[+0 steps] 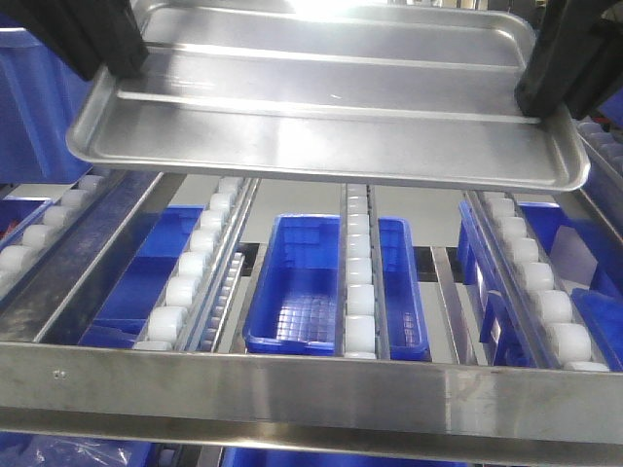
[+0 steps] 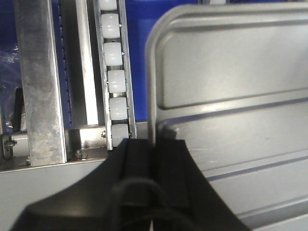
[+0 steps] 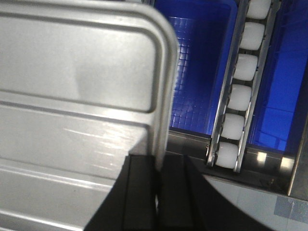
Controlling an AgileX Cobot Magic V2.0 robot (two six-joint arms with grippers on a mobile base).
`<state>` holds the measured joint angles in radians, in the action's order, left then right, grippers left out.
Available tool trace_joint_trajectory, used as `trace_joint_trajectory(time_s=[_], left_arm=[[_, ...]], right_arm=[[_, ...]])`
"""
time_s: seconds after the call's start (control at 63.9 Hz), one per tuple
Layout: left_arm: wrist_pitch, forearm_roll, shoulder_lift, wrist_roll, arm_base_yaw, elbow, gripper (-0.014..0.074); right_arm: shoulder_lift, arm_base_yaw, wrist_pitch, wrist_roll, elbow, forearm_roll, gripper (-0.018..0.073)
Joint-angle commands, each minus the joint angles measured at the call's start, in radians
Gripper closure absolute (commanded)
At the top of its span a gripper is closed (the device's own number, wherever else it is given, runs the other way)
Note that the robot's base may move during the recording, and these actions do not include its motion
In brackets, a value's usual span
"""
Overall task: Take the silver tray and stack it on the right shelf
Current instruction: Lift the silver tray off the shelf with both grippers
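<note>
The silver tray is held clear above the right shelf, long axis across the roller rows. The left gripper and right gripper are clamped on its short-end rims, so a level, straight lowering is judged to be needed.

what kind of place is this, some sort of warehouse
Likely a warehouse or factory storage station: a steel flow-rack shelf with rows of white rollers, blue plastic bins beneath it, and a silver tray held above.
</note>
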<state>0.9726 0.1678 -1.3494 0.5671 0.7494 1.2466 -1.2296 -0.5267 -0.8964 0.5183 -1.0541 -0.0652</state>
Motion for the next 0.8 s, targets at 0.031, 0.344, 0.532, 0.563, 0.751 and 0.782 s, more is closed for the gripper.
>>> trace_joint_trajectory(time_s=[0.031,0.344,0.532,0.563,0.751,0.782], left_arm=[[-0.002,0.058,0.022,-0.004,0.002,0.032,0.0689],[0.041,0.054,0.022,-0.004,0.002,0.032,0.0689],[0.041,0.054,0.022,-0.004,0.002,0.032,0.0689],[0.041,0.054,0.022,-0.004,0.002,0.032,0.0689],[0.041,0.054,0.022,-0.004,0.002,0.032,0.0690],[0.041,0.054,0.022,-0.004,0.002,0.032,0.0689]], right_arm=[[0.028,0.004,0.015,-0.016,-0.033,-0.063,0.0503],[0.028,0.004,-0.013,-0.016,-0.033,-0.063,0.0503],[0.028,0.004,-0.013,-0.016,-0.033,-0.063,0.0503],[0.028,0.004,-0.013,-0.016,-0.033,-0.063,0.0503],[0.028,0.004,-0.013,-0.016,-0.033,-0.063,0.0503],[0.028,0.004,-0.013,-0.016,-0.033,-0.063,0.0503]])
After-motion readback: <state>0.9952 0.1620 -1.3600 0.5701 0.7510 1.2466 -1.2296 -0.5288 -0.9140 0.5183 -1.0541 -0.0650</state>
